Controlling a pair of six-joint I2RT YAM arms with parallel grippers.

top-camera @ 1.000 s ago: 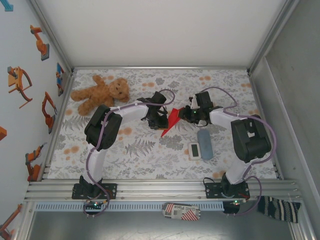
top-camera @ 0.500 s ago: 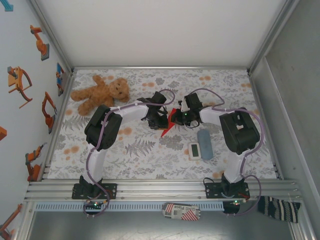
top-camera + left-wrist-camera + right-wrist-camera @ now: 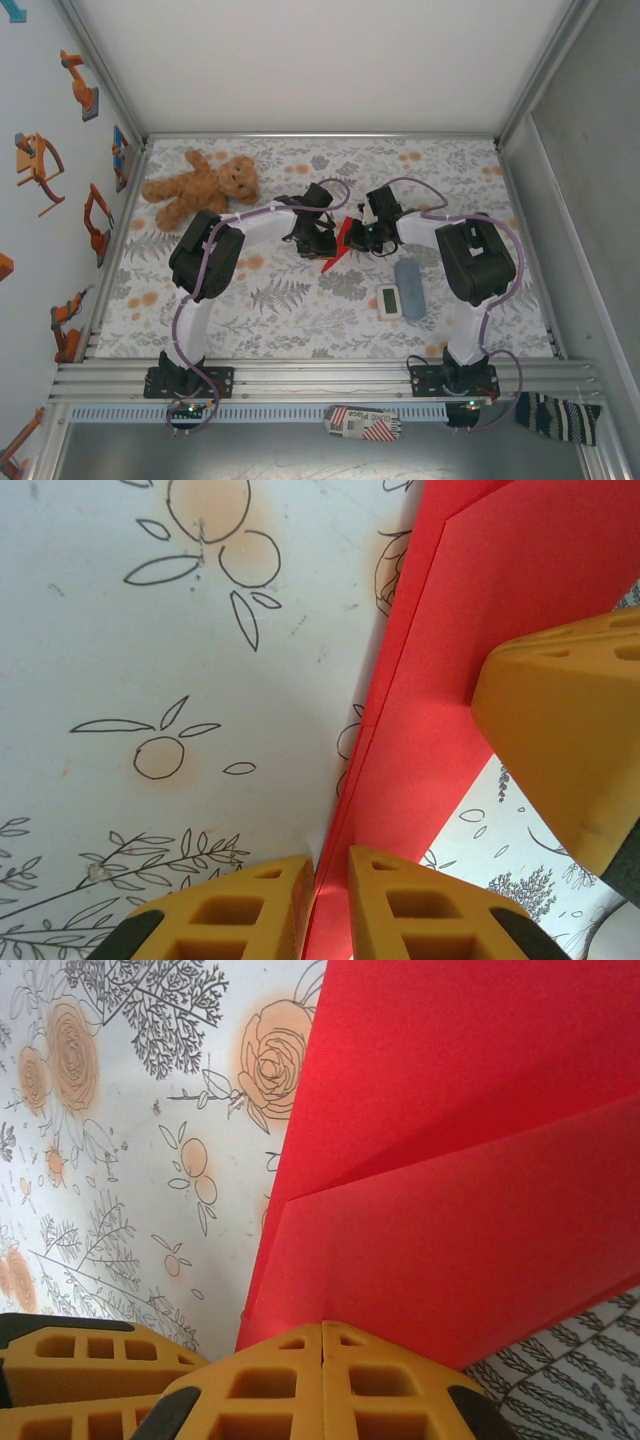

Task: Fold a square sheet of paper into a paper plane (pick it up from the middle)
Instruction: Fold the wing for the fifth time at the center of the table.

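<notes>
The square sheet of paper (image 3: 344, 242) is bright red and folded into a narrow pointed shape, lying mid-table with its tip toward the near side. My left gripper (image 3: 322, 240) is at its left edge. In the left wrist view the paper's (image 3: 470, 630) layered edge runs between the yellow fingers of that gripper (image 3: 330, 865), which are shut on it. My right gripper (image 3: 363, 233) is at the paper's right side, and one of its fingers (image 3: 565, 730) rests over the red surface. In the right wrist view the gripper (image 3: 322, 1328) has its jaws pressed together at the edge of the folded paper (image 3: 450, 1160).
A brown teddy bear (image 3: 200, 185) lies at the back left. A grey-blue block (image 3: 408, 276) and a white timer (image 3: 389, 300) sit just near-right of the paper. The floral cloth (image 3: 280, 300) covers the table, with enclosure walls on three sides.
My right gripper has moved left onto the paper's right side and its jaws have shut. The left gripper has kept its place and its grip.
</notes>
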